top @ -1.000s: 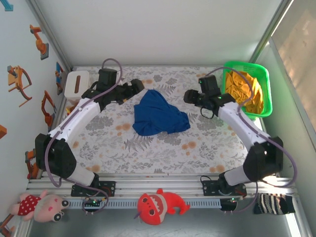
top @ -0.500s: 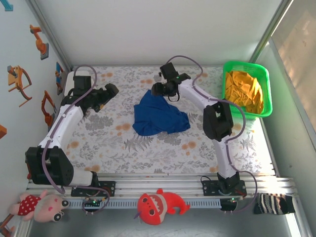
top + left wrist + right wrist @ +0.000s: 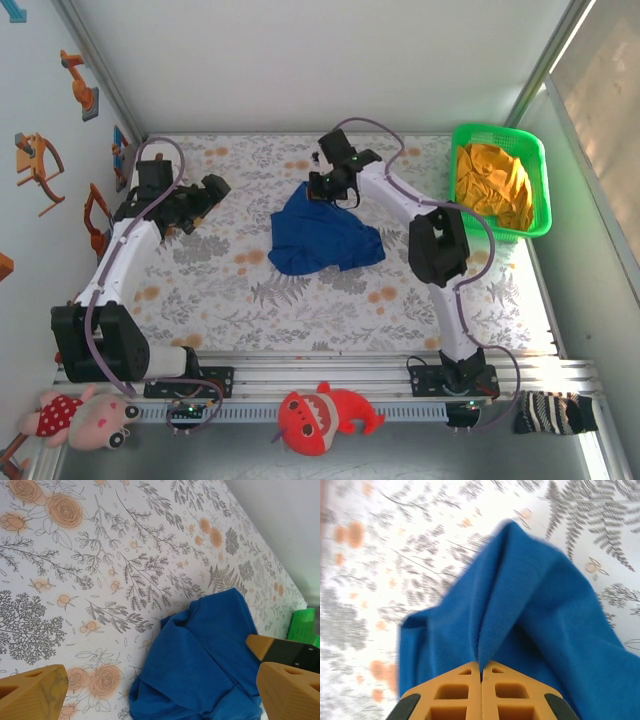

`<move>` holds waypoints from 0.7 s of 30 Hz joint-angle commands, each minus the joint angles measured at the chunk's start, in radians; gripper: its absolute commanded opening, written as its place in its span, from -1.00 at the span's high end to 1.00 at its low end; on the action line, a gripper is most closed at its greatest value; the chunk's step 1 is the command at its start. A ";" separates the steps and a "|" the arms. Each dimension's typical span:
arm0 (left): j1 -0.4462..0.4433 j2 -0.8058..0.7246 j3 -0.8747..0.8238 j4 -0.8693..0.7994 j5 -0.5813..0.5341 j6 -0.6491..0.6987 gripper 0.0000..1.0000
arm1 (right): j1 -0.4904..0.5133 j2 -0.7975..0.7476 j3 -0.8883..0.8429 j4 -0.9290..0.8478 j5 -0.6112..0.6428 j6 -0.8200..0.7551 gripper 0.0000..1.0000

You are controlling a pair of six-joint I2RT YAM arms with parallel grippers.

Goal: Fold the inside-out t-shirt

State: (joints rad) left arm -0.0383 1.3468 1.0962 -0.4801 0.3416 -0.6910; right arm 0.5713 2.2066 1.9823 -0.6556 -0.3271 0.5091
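Note:
The inside-out t-shirt (image 3: 325, 238) is a royal-blue crumpled heap in the middle of the flowered table (image 3: 300, 300). My right gripper (image 3: 322, 187) is at the heap's far edge. In the right wrist view its orange fingers (image 3: 457, 692) are pressed together, shut on a raised fold of the t-shirt (image 3: 520, 605). My left gripper (image 3: 214, 190) hangs open to the left of the heap, apart from it. The left wrist view shows its fingertips (image 3: 32, 690) spread wide, with the t-shirt (image 3: 210, 655) lying beyond them on the table.
A green basket (image 3: 536, 165) holding an orange-yellow garment (image 3: 495, 185) stands at the far right corner. Plush toys, a red shark (image 3: 325, 415) and a doll (image 3: 85, 420), lie in front of the arm bases. Walls close in the left, back and right sides.
My right arm swung from beside the basket to the t-shirt's far edge and shut on a fold. My left gripper drew back to the left, still open.

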 commanded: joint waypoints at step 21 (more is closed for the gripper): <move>0.144 -0.079 -0.062 -0.005 0.078 0.056 -0.93 | -0.027 -0.437 -0.100 0.669 -0.196 0.434 1.00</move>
State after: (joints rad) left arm 0.0998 1.2728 1.0504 -0.4885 0.3950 -0.6567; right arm 0.6086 1.8568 2.0331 -0.0952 -0.5774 0.9218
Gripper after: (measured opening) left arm 0.964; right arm 0.046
